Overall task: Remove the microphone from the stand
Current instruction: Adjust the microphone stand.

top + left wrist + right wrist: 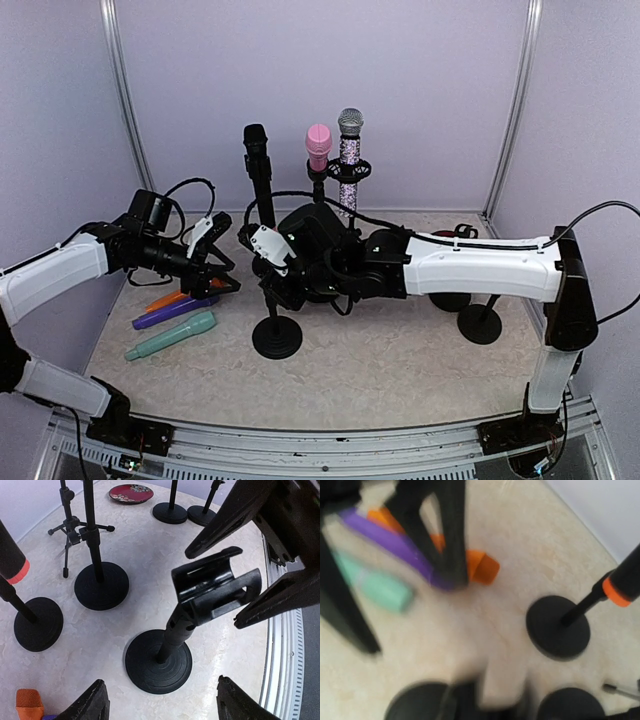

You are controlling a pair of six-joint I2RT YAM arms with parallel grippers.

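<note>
Beige marbled table (400, 365) | lying left: teal microphone (172, 337), purple microphone (168, 315), orange microphone (163, 299) | standing: black round stand bases (277, 338) | far side: dark red plate (131, 493)

Black stand clip (212, 587) tilted above its round base (150, 672)

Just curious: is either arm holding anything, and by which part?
Left end effector: nothing. Right end effector straddles the empty clip; grip cannot be told.

Your top view looks down from above and behind the arm bases across the whole beige marbled surface (400, 370). Left wrist view sits close, angled down at the empty black clip stand (175, 630), which the top view shares. Right wrist view, blurred, looks across from high up to the purple plastic microphone (395, 542), which the top view also shows.
</note>
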